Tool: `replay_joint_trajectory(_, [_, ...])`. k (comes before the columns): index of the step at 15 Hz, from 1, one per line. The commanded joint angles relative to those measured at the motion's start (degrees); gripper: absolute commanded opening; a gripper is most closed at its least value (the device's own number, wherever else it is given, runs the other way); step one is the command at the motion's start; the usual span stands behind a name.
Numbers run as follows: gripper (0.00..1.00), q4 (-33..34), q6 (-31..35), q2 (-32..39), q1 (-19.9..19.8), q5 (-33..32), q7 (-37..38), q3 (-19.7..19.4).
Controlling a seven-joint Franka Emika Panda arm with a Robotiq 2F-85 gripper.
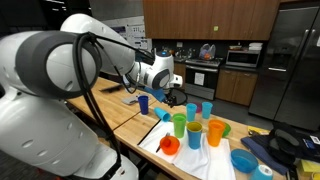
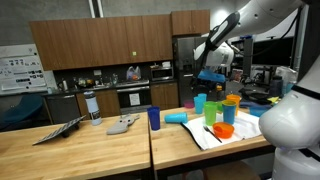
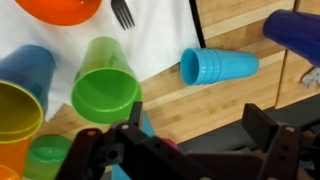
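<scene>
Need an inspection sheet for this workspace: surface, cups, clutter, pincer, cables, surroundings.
Surface: wooden table, with a white cloth spread at one end.
Job's things: green cup upright at the cloth's edge; light blue cup lying on its side on bare wood.
Clutter: orange bowl, fork, dark blue cup, blue bowl, more cups.
Pincer: pincer open, above the cups, holding nothing.
Cables: black cable looped along the arm.
Surroundings: kitchen with cabinets and a fridge.

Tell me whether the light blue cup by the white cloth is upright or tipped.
Tipped: the light blue cup lies on its side on the table, mouth facing sideways.
</scene>
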Motion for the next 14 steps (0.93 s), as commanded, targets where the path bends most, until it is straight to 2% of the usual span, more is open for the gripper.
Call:
replay_joint_trajectory(1, [1.00, -5.06, -0.99, -4.93, -1.94, -0.09, 0.60, -1.61])
replay_joint_trajectory(9, [1.00, -11.27, 0.23, -8.21, -5.25, -0.19, 2.55, -2.72])
replay_joint_trajectory(12, [1.00, -13.00, 2.23, -8.02, -6.46, 1.31, 3.38, -4.04])
replay_joint_trajectory(14, [1.00, -14.58, 5.82, -7.73, -7.55, 2.00, 5.22, -4.14])
